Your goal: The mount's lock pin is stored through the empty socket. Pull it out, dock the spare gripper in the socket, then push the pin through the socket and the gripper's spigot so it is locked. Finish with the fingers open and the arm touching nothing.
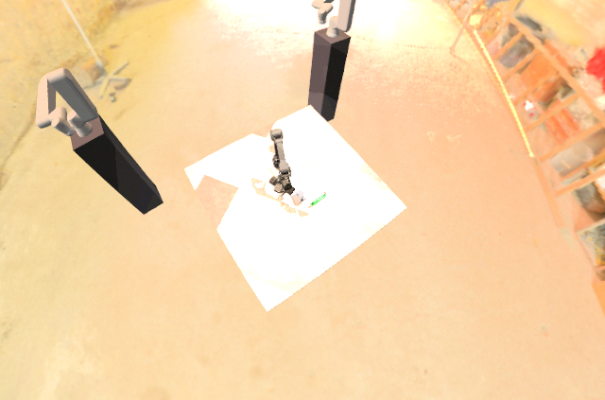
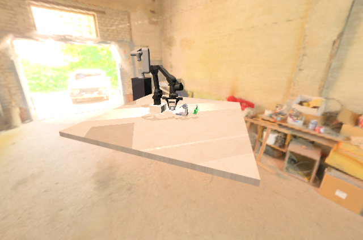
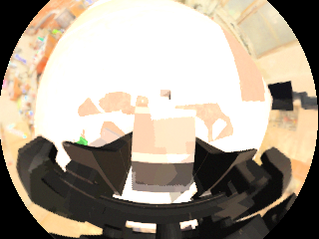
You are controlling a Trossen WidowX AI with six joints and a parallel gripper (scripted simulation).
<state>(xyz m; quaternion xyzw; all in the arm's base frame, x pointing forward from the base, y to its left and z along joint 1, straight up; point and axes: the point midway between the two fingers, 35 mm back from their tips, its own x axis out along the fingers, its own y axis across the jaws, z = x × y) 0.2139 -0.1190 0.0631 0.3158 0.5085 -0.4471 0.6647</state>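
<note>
My gripper (image 3: 161,131) (image 2: 173,105) (image 1: 285,189) is shut on the spare gripper (image 3: 163,134), a pale boxy part with a dark band that fills the gap between my fingers in the wrist view. It is low over the table, just left of the grey mount (image 2: 183,112) (image 1: 297,198) with its socket. The green lock pin (image 2: 195,110) (image 1: 319,199) (image 3: 83,139) lies on the table right of the mount, out of the socket. I cannot tell whether the spare gripper touches the table or the mount.
The arm's base sits on a white block (image 2: 157,108) behind my gripper. The table (image 2: 205,155) is a large slab. Two dark pillars with grey camera arms (image 1: 328,68) (image 1: 112,165) stand off the table's edge.
</note>
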